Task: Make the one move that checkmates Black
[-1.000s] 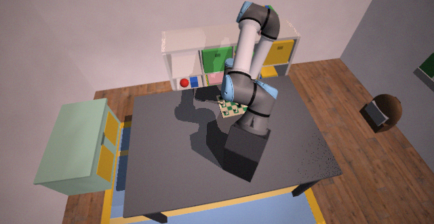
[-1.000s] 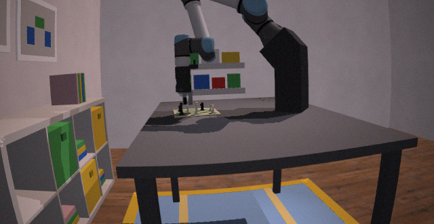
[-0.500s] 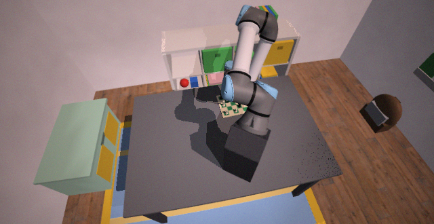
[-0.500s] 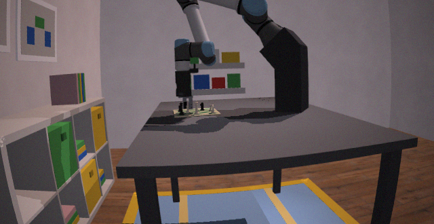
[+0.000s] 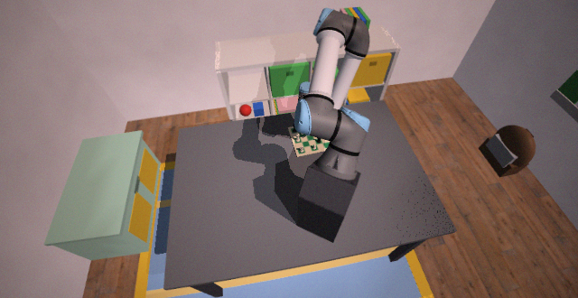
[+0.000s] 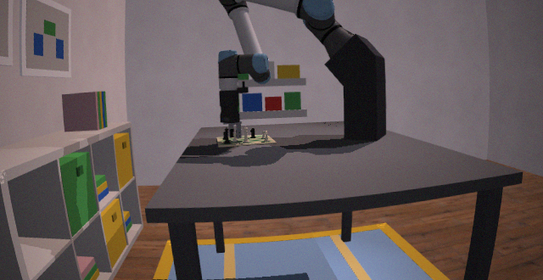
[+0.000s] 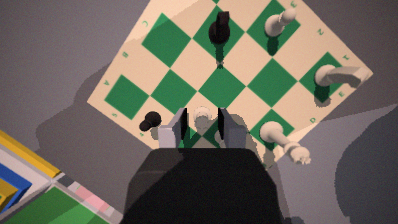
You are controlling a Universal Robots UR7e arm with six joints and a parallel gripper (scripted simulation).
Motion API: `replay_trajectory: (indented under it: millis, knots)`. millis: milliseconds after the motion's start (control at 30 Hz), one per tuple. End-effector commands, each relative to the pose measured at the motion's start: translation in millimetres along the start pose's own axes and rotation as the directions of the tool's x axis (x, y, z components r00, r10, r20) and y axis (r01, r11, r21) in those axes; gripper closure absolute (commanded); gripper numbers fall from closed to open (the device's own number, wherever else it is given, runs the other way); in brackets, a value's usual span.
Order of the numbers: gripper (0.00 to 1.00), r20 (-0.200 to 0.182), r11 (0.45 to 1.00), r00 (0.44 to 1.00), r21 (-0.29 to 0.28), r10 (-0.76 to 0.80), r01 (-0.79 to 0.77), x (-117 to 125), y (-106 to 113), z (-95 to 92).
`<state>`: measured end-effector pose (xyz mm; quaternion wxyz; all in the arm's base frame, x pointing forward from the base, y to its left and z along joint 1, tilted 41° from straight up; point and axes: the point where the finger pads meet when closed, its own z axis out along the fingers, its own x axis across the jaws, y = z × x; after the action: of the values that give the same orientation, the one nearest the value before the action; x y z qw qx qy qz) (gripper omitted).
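Note:
The green and cream chessboard (image 7: 235, 70) lies turned at an angle in the wrist view. It also shows small behind the arm in the top view (image 5: 309, 145) and on the table's far side in the exterior view (image 6: 246, 141). My gripper (image 7: 202, 117) is open, low over the board's near edge. Its two fingers stand on either side of a white piece (image 7: 202, 114) without closing on it. A black pawn (image 7: 150, 120) stands just left of the fingers. A tall black piece (image 7: 220, 27) stands further up the board. Three other white pieces stand at the right (image 7: 277, 22) (image 7: 332, 75) (image 7: 275, 132).
The arm's dark pedestal (image 5: 327, 194) stands on the table close to the board. A white shelf unit with coloured bins (image 5: 307, 79) stands beyond the table's far edge. A pale green cabinet (image 5: 106, 194) stands at the table's left side.

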<state>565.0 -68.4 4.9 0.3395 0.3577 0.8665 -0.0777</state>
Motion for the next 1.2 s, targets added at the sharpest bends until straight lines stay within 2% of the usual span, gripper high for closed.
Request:
replay_trajectory:
  millis: [0,867,900,1167]
  knots:
    - [0.27,0.001,1.000,1.000,-0.001,0.000,0.000,-0.4,0.4,-0.4]
    - [0.27,0.001,1.000,1.000,-0.001,0.000,0.000,-0.4,0.4,-0.4]
    - [1.00,0.001,1.000,1.000,-0.001,0.000,0.000,-0.4,0.4,-0.4]
    - [1.00,0.001,1.000,1.000,-0.001,0.000,0.000,-0.4,0.4,-0.4]
